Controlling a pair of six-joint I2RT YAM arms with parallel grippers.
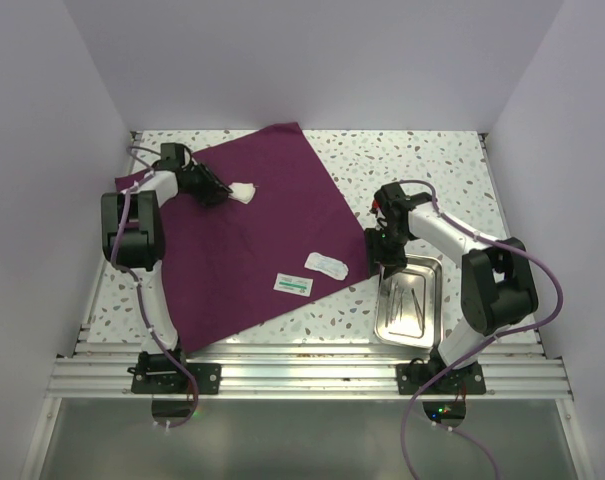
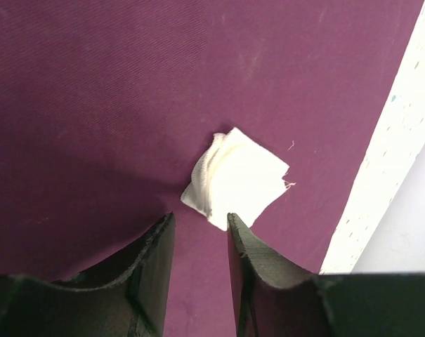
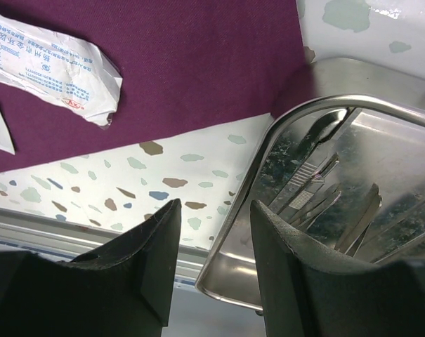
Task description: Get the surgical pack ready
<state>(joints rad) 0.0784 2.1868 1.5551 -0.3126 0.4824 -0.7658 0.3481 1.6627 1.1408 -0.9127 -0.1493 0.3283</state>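
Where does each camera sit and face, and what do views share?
Top external: above, behind robot; looks down on table, cloth, tray; left arm, right arm show.
Left wrist: on left arm; looks down at gauze pad on cloth; left gripper shows.
Right wrist: on right arm; looks down at tray, instruments, packet; right gripper shows.
All share cloth.

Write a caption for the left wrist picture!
Open end effector facing a white gauze pad on purple cloth.

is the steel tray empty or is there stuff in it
Not empty: thin metal instruments lie on the floor of the steel tray, clear in the right wrist view.
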